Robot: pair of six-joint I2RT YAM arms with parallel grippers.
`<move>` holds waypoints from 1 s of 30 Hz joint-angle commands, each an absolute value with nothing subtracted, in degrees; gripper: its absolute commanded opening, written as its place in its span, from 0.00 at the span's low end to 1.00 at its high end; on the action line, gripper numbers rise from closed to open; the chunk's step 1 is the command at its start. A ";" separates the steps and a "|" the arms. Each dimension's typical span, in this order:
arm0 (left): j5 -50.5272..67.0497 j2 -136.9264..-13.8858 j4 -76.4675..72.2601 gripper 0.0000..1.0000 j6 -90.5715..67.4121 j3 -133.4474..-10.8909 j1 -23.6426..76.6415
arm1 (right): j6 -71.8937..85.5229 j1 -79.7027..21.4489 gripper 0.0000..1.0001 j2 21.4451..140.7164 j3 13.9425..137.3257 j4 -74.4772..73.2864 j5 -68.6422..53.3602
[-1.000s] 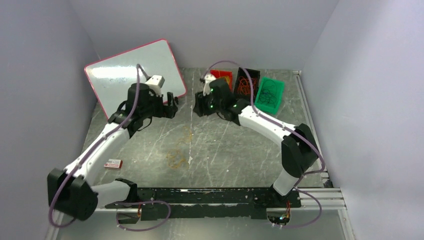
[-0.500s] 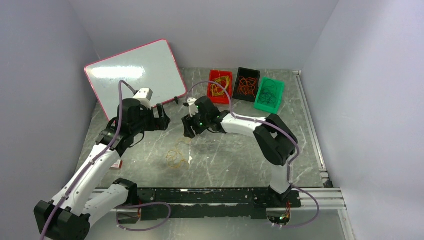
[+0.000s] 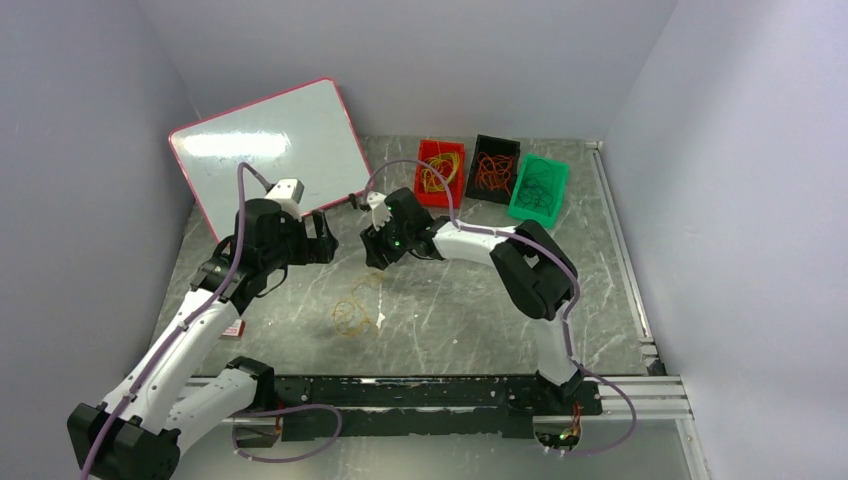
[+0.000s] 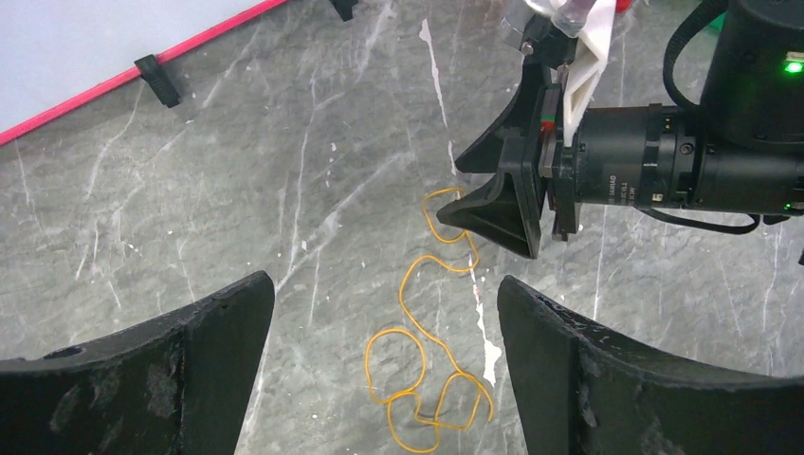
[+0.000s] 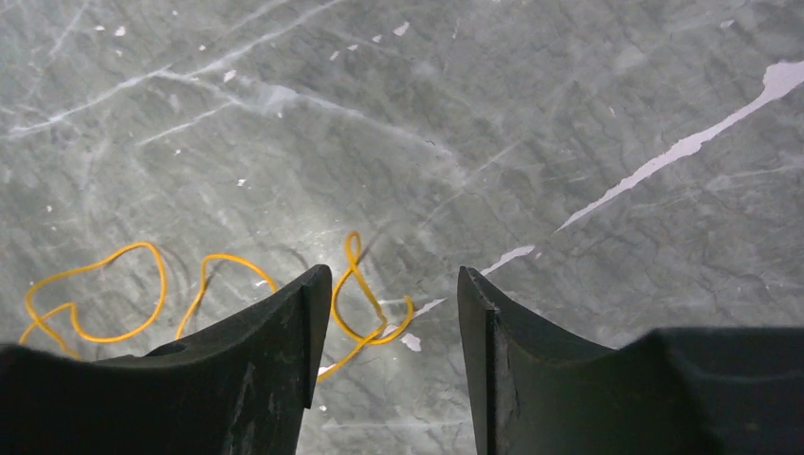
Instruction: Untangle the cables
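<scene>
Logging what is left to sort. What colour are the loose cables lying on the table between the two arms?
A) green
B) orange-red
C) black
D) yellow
D: the loose cables beneath the closing right gripper are thin yellow loops in both wrist views.

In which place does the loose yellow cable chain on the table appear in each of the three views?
Top external: yellow cables at centre, just below the right tool.
Left wrist: lower centre, reaching up to that tool.
Right wrist: lower left, one loop between the fingers.
Shared landmark: the right tool at the chain's end.
</scene>
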State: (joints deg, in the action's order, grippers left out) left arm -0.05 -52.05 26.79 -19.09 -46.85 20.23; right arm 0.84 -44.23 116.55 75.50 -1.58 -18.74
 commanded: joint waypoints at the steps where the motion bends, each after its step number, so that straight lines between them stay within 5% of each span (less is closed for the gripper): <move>1: -1.22 -51.24 27.60 0.92 -19.35 -47.37 19.76 | -0.27 -43.38 0.54 118.16 76.38 -0.80 -20.33; 6: -0.84 -50.85 27.19 0.92 -19.80 -46.84 19.78 | -0.44 -43.24 0.46 118.98 76.90 -0.80 -22.59; 18: -1.81 -50.87 26.55 0.92 -18.98 -46.13 19.78 | 4.88 -39.39 0.00 108.41 71.04 4.79 -25.15; 30: -1.41 -51.15 24.06 0.92 -18.08 -45.49 19.78 | 3.18 -34.52 0.00 91.62 80.53 -9.41 -15.13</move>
